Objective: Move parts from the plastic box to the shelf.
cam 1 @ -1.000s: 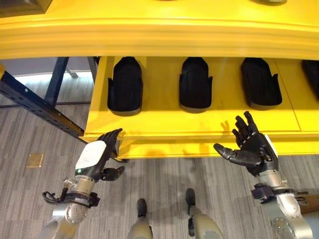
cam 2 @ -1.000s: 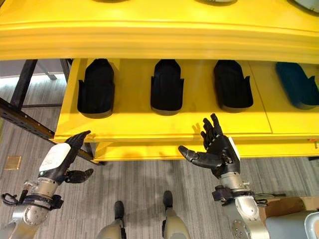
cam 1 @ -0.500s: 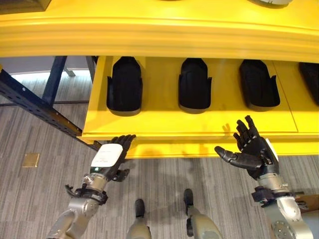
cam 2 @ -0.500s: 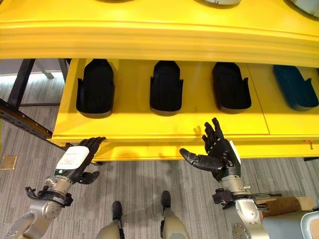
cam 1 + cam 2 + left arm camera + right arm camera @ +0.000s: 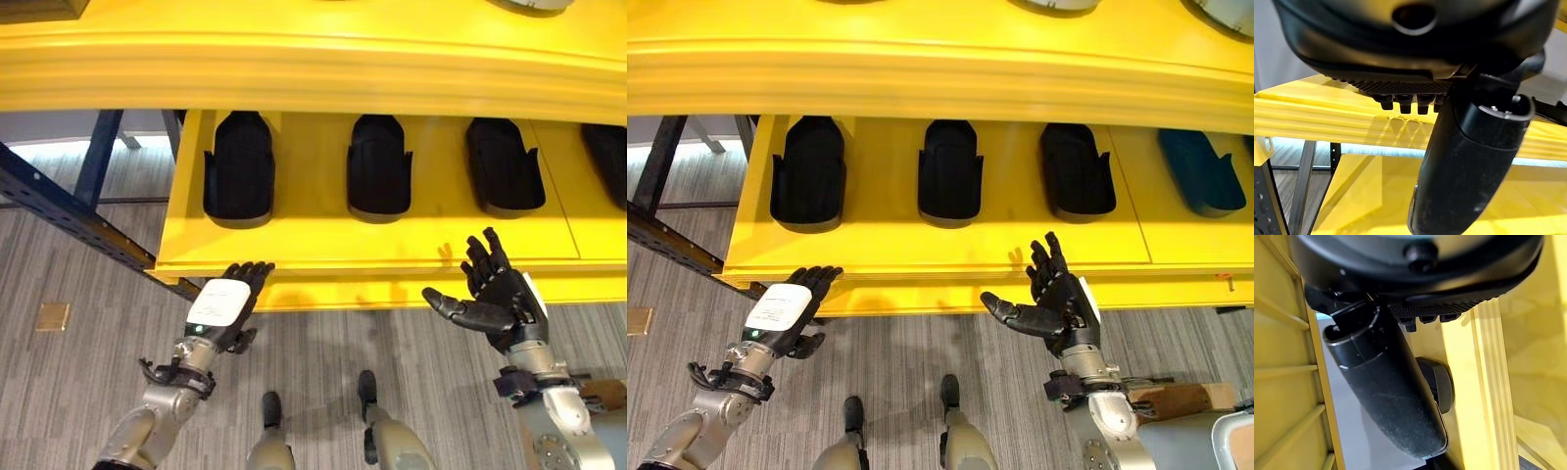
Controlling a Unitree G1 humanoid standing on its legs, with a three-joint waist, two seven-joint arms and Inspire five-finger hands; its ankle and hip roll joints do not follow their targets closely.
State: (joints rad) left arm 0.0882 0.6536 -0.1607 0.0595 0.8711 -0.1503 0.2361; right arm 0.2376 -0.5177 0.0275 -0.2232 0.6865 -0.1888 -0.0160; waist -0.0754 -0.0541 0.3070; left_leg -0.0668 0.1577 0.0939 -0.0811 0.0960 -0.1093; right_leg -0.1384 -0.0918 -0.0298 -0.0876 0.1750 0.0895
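A: Where do the parts stand for us? Three black parts (image 5: 239, 164) (image 5: 379, 166) (image 5: 504, 164) lie in a row on the yellow shelf (image 5: 294, 250), well back from its front lip, and a dark blue part (image 5: 1200, 172) lies past them towards our right. We see a grey plastic box at the lower right, and neither of our hands carries a part.

B: And what has changed against that front lip? A second ago our left hand (image 5: 223, 305) was higher and further out to the left of it, beyond the shelf's corner. Now it has come in under the lip, below the leftmost black part, fingers fairly straight and holding nothing, fingertips just at the edge. Our right hand (image 5: 495, 294) has hardly moved; it hangs palm-up just below the lip, fingers spread and thumb out. The whole scene has also slid a little, so our head moved too.

A: What does that mean for the job? We judge we're between parts, with both hands free for the next pick.

B: Any difference between views? The right eye view catches the blue part in full, whereas the left eye view cuts it at the edge. The left wrist view shows the left thumb (image 5: 1469, 161) standing clear of the shelf's beam.
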